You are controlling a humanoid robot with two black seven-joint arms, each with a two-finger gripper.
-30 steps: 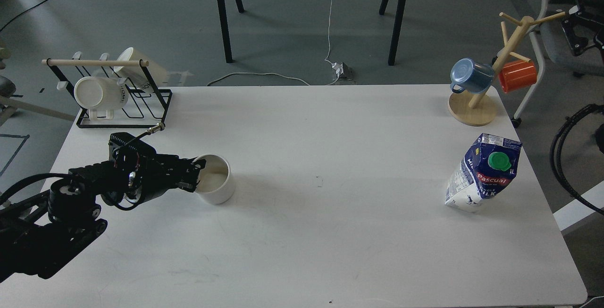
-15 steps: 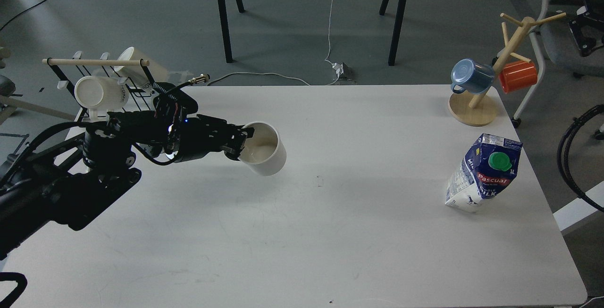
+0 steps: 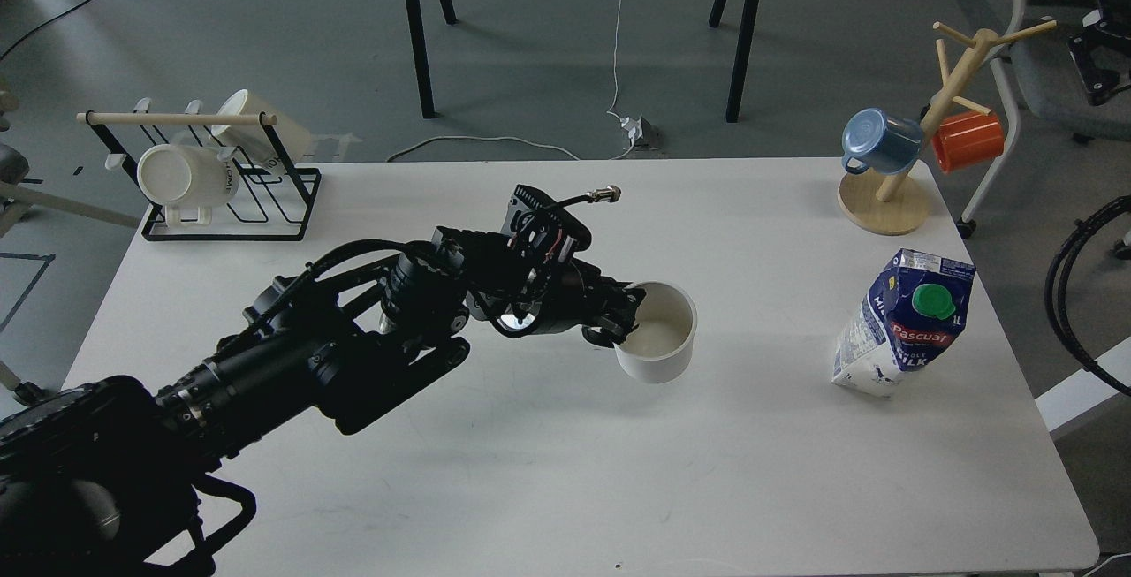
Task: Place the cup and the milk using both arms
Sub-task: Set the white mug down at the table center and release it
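Observation:
My left gripper point(image 3: 624, 319) is shut on the handle at the left side of a white cup point(image 3: 656, 344) and holds it upright near the middle of the white table point(image 3: 495, 489), right of centre. I cannot tell whether the cup touches the tabletop. A blue and white milk carton point(image 3: 903, 321) with a green cap stands tilted near the table's right edge, well to the right of the cup. My right gripper is partly in view at the right edge of the picture.
A black wire rack point(image 3: 225, 193) with two white cups stands at the back left. A wooden mug tree point(image 3: 919, 144) with a blue mug and an orange mug stands at the back right. Black cables point(image 3: 1074, 285) hang off the right side.
My left arm has carried the white cup from the table's left side to right of centre, toward the milk carton. The carton has not moved.

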